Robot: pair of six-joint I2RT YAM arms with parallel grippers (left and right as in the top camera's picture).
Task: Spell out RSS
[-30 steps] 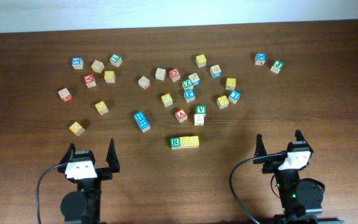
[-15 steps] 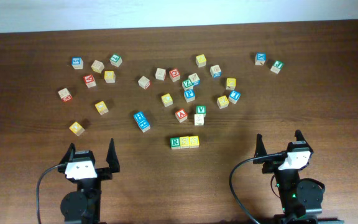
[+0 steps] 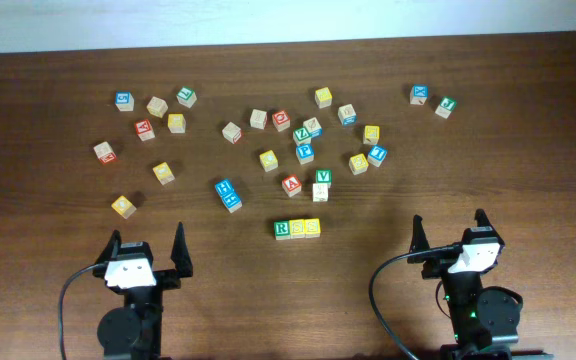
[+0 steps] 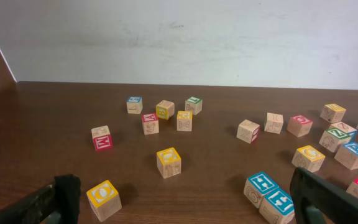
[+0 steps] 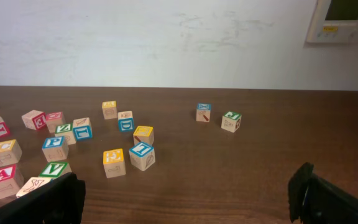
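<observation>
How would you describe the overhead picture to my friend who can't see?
Three blocks touch in a row on a brown table: a green R, then two yellow ones. Many other colored letter blocks lie scattered beyond them. The left gripper and right gripper sit open and empty at the near edge.

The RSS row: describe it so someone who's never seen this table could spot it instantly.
On the brown table, look between the left claw and right claw, slightly farther back. There sits the row: three blocks touching side by side, a green R then two yellow ones. The other blocks lie scattered behind it, none in a line of three.
</observation>
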